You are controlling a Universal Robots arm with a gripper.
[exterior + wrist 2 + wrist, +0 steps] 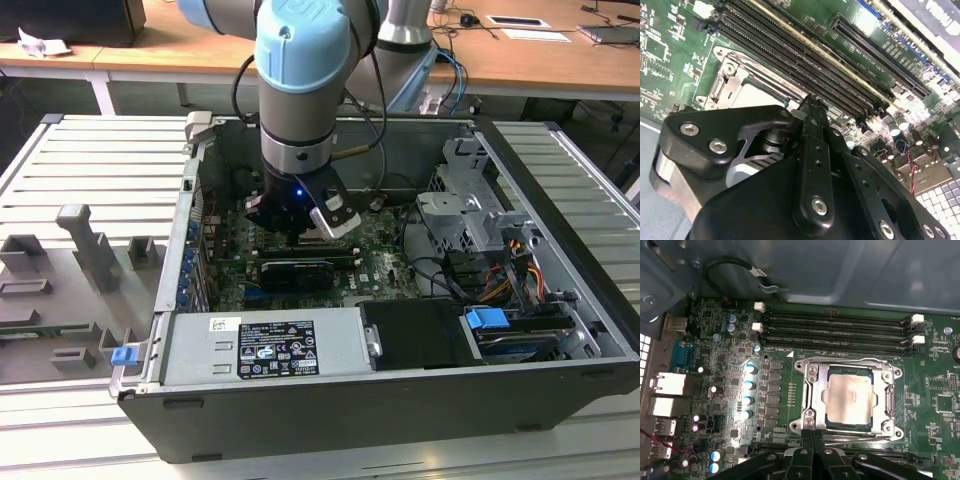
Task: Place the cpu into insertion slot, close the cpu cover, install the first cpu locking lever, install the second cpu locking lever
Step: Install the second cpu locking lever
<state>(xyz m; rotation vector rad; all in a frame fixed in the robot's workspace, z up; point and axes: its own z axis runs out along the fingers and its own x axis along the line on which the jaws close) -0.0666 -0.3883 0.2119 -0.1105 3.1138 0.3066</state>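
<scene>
In the first wrist view, the black hand (pixel 812 440) sits nearest the camera, its two slim fingertips (pixel 809 432) pressed together and closed on nothing, touching the near edge of the thin silvery metal cpu cover (pixel 812 390). That frame lies flat over the square dark insertion slot (pixel 826 419), set in the green circuit board (pixel 930 410). Through the cut-out shows the cpu (pixel 849 397), a flat square chip with a pale silver-beige face, seated in the socket. Beyond it run four long narrow black memory slots (pixel 835 332), then the grey metal case wall (pixel 840 270).

The second wrist view looks past the hand's black body (pixel 812 150), which hides most of the socket; a silvery corner of the cover (pixel 732 82) peeks out beside the memory slots (pixel 790 55).

The exterior view shows the pale blue and grey robot arm (pixel 300 70) reaching down into an open dark grey computer case (pixel 400 400) on a ribbed grey tabletop (pixel 90 170).
</scene>
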